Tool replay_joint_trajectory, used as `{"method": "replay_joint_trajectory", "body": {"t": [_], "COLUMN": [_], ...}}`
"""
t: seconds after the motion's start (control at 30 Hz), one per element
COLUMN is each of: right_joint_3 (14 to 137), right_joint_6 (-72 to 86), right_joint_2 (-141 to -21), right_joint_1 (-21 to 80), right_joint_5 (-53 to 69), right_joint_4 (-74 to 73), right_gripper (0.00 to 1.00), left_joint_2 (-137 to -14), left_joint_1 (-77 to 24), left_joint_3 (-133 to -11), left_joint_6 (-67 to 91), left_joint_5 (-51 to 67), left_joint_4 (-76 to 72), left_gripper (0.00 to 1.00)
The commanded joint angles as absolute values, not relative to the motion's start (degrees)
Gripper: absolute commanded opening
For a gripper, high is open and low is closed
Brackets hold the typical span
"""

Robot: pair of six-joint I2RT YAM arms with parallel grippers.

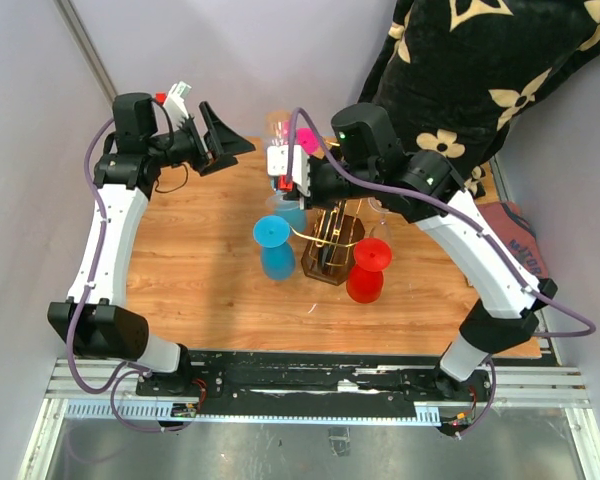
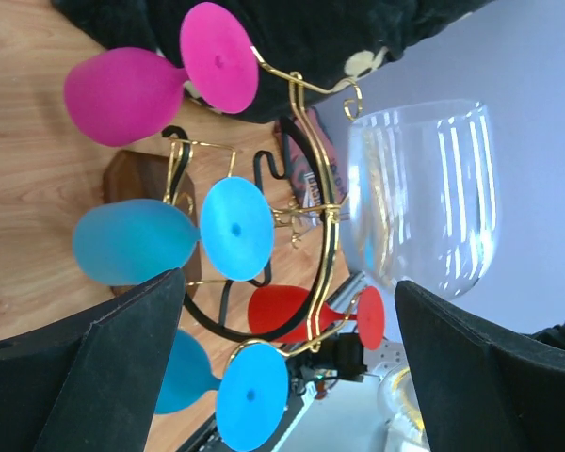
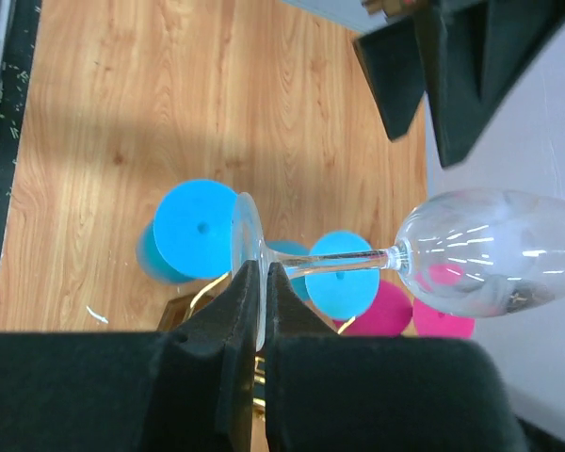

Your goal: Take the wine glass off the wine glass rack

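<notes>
A clear wine glass (image 3: 490,250) lies on its side in the air, with my right gripper (image 3: 264,273) shut on the rim of its round foot (image 3: 248,235). In the top view that gripper (image 1: 283,172) hovers behind the wine glass rack (image 1: 330,245), a gold wire stand on a dark brown base. The glass's bowl (image 2: 424,198) fills the right of the left wrist view, just beyond the rack's gold wire (image 2: 315,188). My left gripper (image 1: 215,140) stands open at the back left, facing the bowl, with nothing between its fingers (image 2: 85,377).
Coloured glasses hang on or stand around the rack: two blue ones (image 1: 272,245), a red one (image 1: 368,268) and a pink one (image 1: 305,140). A black cloth with cream flowers (image 1: 480,70) hangs at the back right. Grey walls close in on both sides.
</notes>
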State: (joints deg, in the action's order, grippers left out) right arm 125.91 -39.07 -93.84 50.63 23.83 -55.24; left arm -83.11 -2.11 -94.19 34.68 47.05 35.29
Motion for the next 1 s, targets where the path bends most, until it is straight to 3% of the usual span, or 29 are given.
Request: {"method": "replay_joint_trajectory", "body": {"t": [0.0,0.37,0.97], "right_joint_3": [130.88,131.95,126.22], "right_joint_6": [-42.93,-43.34,-50.94], "right_joint_2": [-96.95,-99.32,-98.46], "right_joint_1": [53.23,56.78,60.47], "right_joint_5": [27.35,24.91,19.39], "right_joint_4": [-56.71,-56.28,-57.33], "right_gripper": [0.01,0.01,0.01], "left_joint_2": [-82.05,-81.81,-81.06], "left_joint_1": [-2.29,-2.29,-2.20], "left_joint_3": [-93.65,-90.44,-85.56], "left_joint_6": [40.13,48.66,52.32], "left_joint_5": [52.26,54.32,56.24], "left_joint_4": [28.97,21.45,20.17], "left_gripper": [1.00,1.00,0.80]}}
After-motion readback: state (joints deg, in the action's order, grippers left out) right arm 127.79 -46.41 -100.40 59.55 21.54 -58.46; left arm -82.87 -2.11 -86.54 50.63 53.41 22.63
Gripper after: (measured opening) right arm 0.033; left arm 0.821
